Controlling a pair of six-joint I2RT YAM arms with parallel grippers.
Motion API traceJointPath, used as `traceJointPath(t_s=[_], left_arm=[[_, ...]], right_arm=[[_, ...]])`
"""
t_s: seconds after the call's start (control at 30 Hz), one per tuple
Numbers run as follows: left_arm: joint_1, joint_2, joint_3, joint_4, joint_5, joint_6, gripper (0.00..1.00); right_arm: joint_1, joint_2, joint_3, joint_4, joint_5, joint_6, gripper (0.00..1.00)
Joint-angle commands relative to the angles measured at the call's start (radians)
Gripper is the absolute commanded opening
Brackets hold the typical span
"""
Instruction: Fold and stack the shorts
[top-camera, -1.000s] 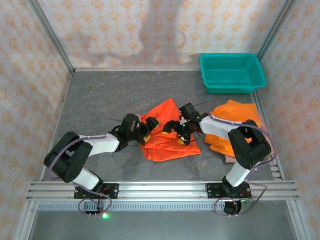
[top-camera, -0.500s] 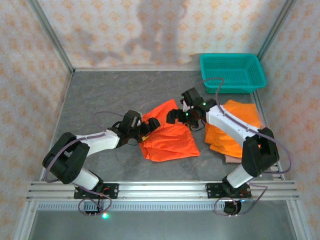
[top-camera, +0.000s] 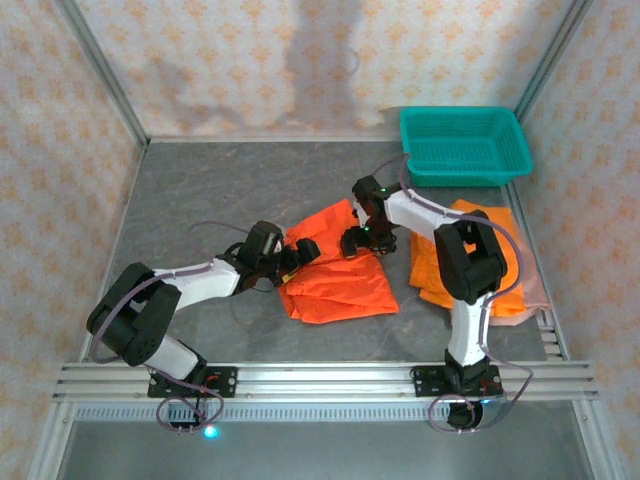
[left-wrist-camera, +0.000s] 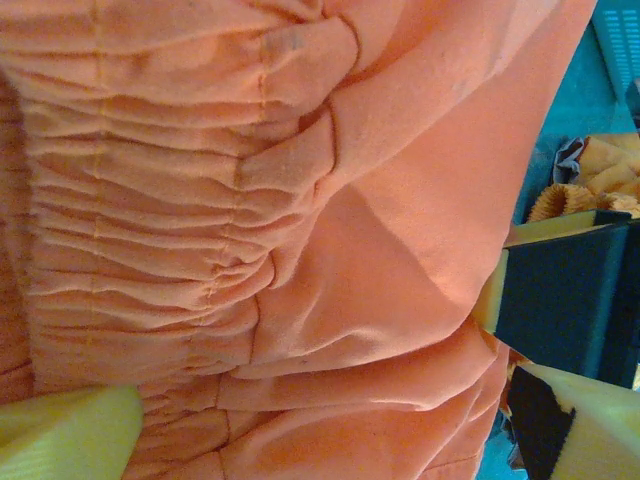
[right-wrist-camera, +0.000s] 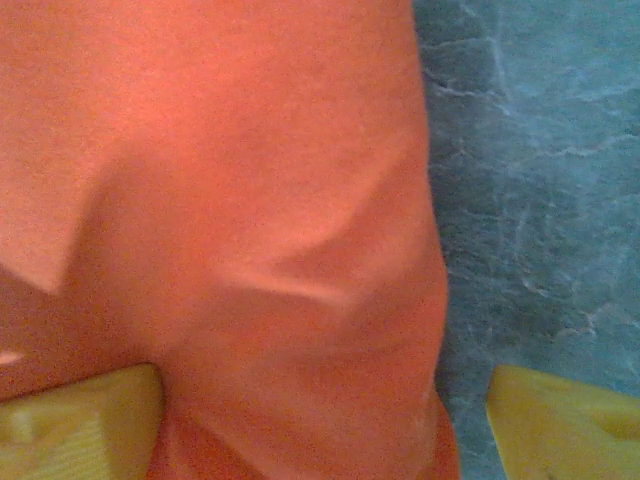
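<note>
Bright orange shorts (top-camera: 340, 280) lie folded at the table's middle. Their gathered waistband (left-wrist-camera: 150, 200) is close under the left wrist camera. My left gripper (top-camera: 300, 250) (left-wrist-camera: 320, 430) sits at the shorts' left edge, open, with cloth spanning the gap between its yellow fingers (left-wrist-camera: 65, 435). My right gripper (top-camera: 357, 240) (right-wrist-camera: 325, 425) is low over the shorts' far right part, open, its yellow fingertips (right-wrist-camera: 570, 425) straddling the cloth's edge. A stack of orange shorts (top-camera: 470, 260) lies to the right, with a dusty pink pair (top-camera: 537, 290) peeking out beneath.
A teal plastic basket (top-camera: 465, 145) stands at the back right corner. Grey tabletop (top-camera: 220, 190) stretches to the left and back of the shorts. Patterned walls close in the table on three sides, and an aluminium rail (top-camera: 320, 380) runs along the near edge.
The right arm has swung its elbow from the near right to over the right-hand stack, and its gripper shifted toward the shorts' far right part. The left gripper barely moved.
</note>
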Motion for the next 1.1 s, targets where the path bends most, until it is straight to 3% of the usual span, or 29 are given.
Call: traceJointPath(t_s=[0.0,0.13,0.27,0.5,0.73,1.07], left_arm=[[0.005,0.031,-0.029,-0.062,-0.025,0.026,0.96],[0.007,0.029,-0.029,-0.059,-0.028,0.026,0.96],[0.005,-0.008,-0.031,-0.022,-0.033,0.032,0.97],[0.005,-0.153,0.010,-0.069,-0.091,0.097,0.98],[0.005,-0.232,0.021,-0.096,-0.134,0.111,0.99],[0.006,-0.204,0.027,-0.043,-0.122,0.104,0.99]], right_arm=[[0.000,0.041,0.019,-0.010,-0.059,-0.019,0.77],[0.000,0.067,-0.025,0.033,-0.130,0.021,0.54],[0.000,0.042,-0.078,0.081,-0.114,0.079,0.28],[0.023,-0.086,-0.057,0.003,0.119,0.153,0.00],[0.071,-0.220,0.081,-0.261,0.413,0.219,0.00],[0.043,-0.284,0.275,-0.583,0.729,0.240,0.00]])
